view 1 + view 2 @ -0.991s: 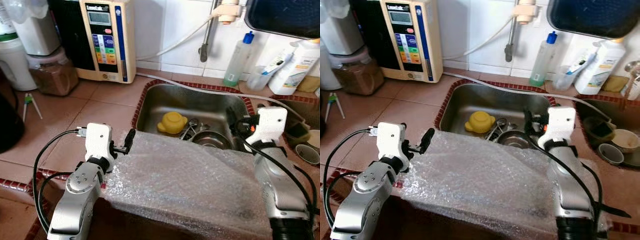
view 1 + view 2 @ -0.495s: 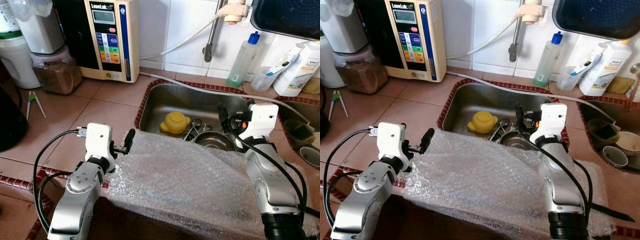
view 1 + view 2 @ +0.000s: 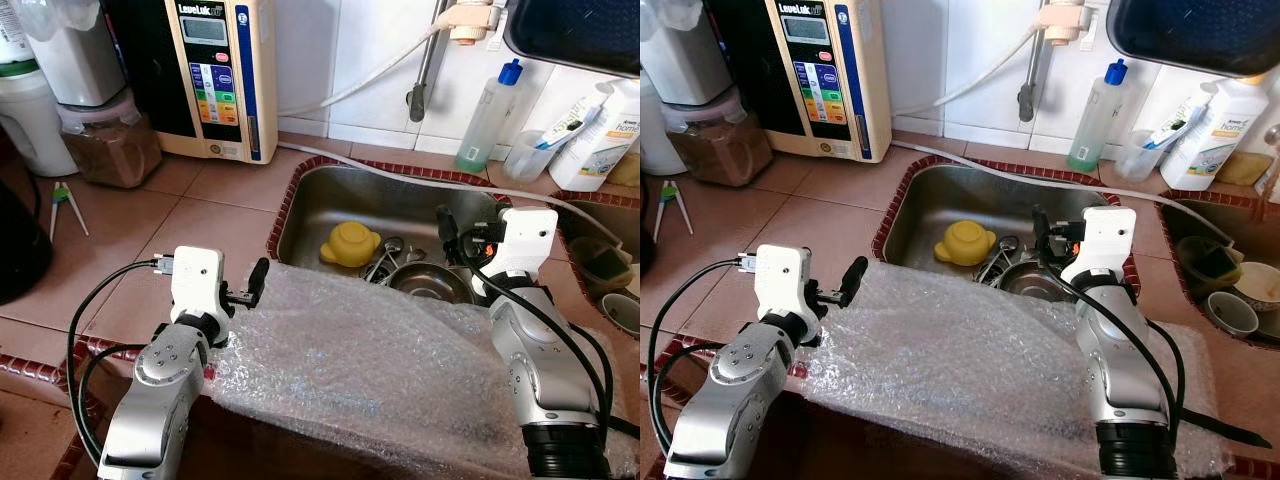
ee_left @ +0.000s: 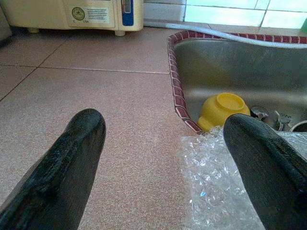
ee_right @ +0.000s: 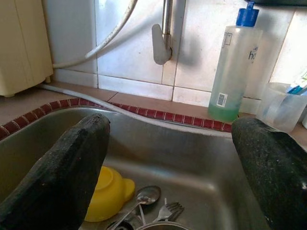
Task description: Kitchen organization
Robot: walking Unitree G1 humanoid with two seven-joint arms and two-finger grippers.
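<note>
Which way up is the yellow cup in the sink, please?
Upside down: the yellow cup lies in the sink with its flat base facing up and its mouth hidden underneath.

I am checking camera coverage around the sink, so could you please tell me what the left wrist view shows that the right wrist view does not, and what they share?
Left wrist view alone: the bubble wrap edge lying on the tiled counter, and the base of the cream water appliance.

Right wrist view alone: the tap spout on the tiled wall, the clear bottle with a blue cap, a plastic cup beside it, and a spoon and fork in the basin.

Both: the steel sink, its red tile rim, the yellow cup, and an open pair of black fingers.
</note>
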